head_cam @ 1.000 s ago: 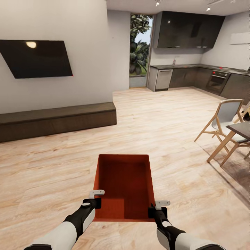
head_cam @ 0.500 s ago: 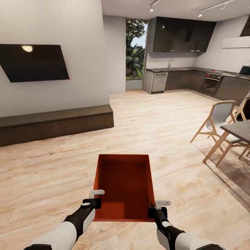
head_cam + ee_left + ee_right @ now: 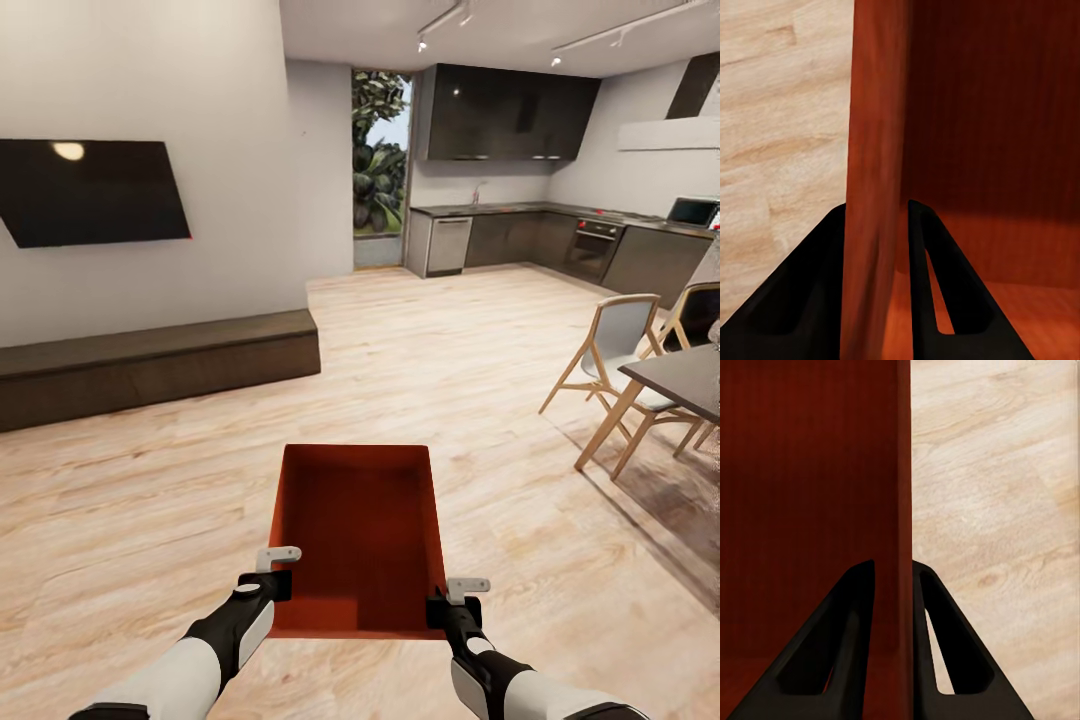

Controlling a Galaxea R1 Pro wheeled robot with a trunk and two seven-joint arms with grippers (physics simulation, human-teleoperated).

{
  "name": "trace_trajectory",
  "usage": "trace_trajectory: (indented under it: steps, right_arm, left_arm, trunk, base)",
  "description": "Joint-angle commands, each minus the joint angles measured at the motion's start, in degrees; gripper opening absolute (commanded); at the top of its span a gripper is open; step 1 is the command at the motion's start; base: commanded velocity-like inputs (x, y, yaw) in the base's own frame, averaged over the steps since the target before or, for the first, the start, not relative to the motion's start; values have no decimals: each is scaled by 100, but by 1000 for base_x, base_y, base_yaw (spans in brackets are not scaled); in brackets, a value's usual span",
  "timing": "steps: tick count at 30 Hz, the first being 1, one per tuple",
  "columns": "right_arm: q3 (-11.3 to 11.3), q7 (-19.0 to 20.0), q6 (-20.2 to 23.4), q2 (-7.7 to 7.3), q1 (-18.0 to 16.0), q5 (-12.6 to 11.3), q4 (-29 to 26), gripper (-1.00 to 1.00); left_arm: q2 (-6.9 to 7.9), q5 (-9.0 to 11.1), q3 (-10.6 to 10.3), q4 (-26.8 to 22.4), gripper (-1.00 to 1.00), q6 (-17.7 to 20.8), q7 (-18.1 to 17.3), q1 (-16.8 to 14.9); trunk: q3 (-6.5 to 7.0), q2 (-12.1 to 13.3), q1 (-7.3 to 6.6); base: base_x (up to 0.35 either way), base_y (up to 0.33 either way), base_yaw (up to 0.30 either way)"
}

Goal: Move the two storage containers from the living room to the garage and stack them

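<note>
Both arms reached forward from the bottom of the head view, white forearms ending in black wrists. The left gripper (image 3: pixel 270 585) was clamped on the left wall of the orange-red container (image 3: pixel 358 535), near its near corner; in the left wrist view one black finger (image 3: pixel 810 300) lay outside the wall and one inside. The right gripper (image 3: pixel 445 608) pinched the right wall the same way.

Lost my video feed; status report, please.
Left gripper and right gripper both shut on the storage container's side walls. Container carried over the wood floor. Dining chair ahead on the right, bench on the left.
</note>
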Motion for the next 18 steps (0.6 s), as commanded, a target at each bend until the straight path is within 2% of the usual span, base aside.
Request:
trace_trajectory:
  steps: [1,18]
  right_arm:
    - [-237,-33,-29,2,-6,-72,-8,-100]
    - [-237,-33,-29,0,-6,-72,-8,-100]
  left_arm:
    - [-1,-74,155,-9,-100,43,60,2]
    - [-1,-74,156,-9,-100,43,60,2]
  trunk:
    - [4,-3,0]
    - [154,-3,0]
  base:
    - [0,0,-74]
    - [0,0,-57]
